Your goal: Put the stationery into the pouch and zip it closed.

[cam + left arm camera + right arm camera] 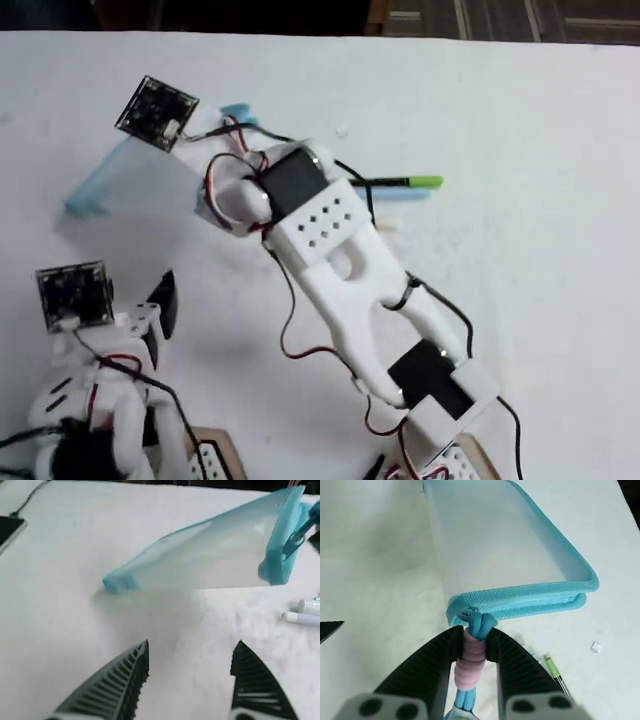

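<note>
Evidently the right gripper [473,634] is clamped on the zip pull [469,662], likely to steady the pouch [95,190] at the high view's upper left; the left gripper [190,652], jaws apart, sits lower left, while a pen [395,182] lies upper centre, outside the pouch

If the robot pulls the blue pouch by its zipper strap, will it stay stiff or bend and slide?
Probably floppy: the pouch has thin, see-through walls. It looks empty, so likely light. Held only by the strap in the right claw, it may slide on the smooth table.
</note>
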